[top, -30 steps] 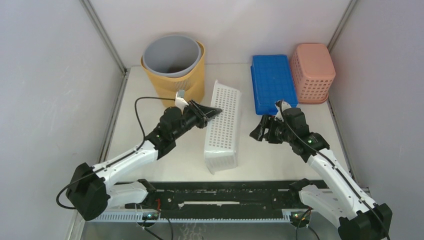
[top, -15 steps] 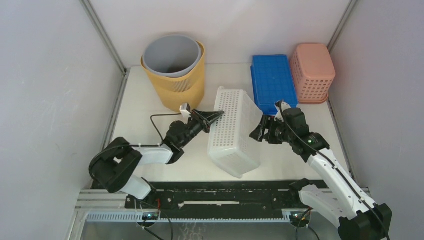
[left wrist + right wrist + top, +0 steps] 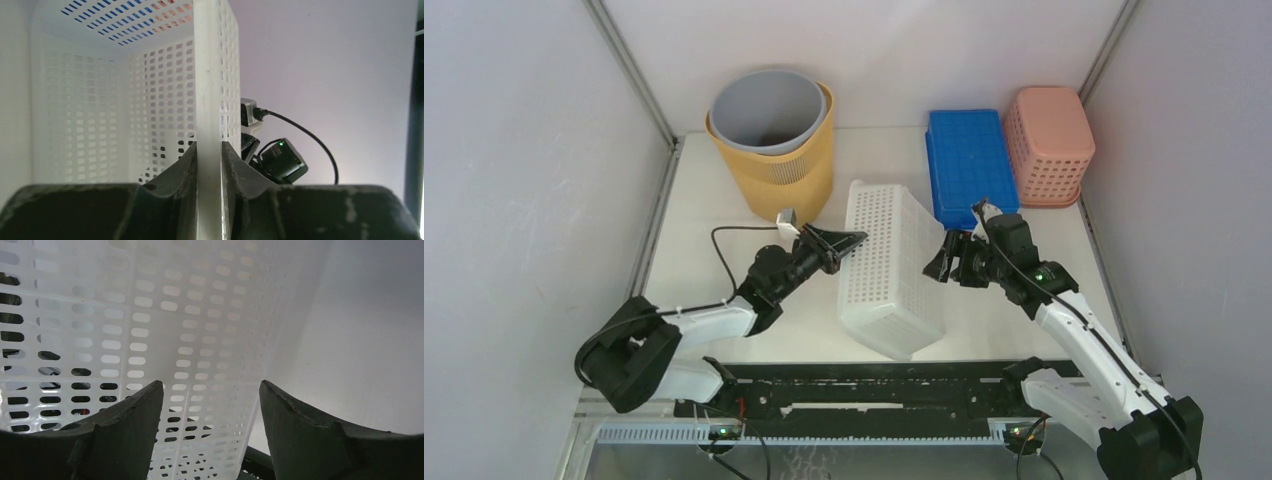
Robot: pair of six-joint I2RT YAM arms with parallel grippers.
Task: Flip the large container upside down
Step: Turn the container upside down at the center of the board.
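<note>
**A:** Where is the large container (image 3: 889, 265) right now?

**B:** At the centre of the overhead view, between the two arms and tipped partway over. Its perforated base faces up and to the right, and its open mouth faces left and down. The left gripper (image 3: 854, 239) is clamped on the thin edge of one wall. The wrist view shows both fingers pressed flat against that white strip.

**A:** And the other side?

**B:** The right gripper (image 3: 937, 264) has its fingers apart and holds nothing, just beside the container's right face. From above I can't tell whether it touches the plastic or sits just clear of it.

**A:** So what worries you?

**B:** One narrow pinch carries the whole turn. The wall looks like thin, slick plastic, and the container's bulk hangs off to one side of the grip. It could pivot or slip out of the fingers and fall mouth-up, or land on its side.

**A:** Anything nearby to hit?

**B:** The blue crate (image 3: 969, 170) lies close at the container's upper right, with the pink basket (image 3: 1049, 145) beyond it. The yellow bin (image 3: 779, 175) stands at upper left. If the container swings wide going over, a corner could catch the crate, and it would end up propped there instead of flat on the tabletop (image 3: 714, 215). A hard shove from the right arm could also flex the wall and twist it out of the left grip.
</note>
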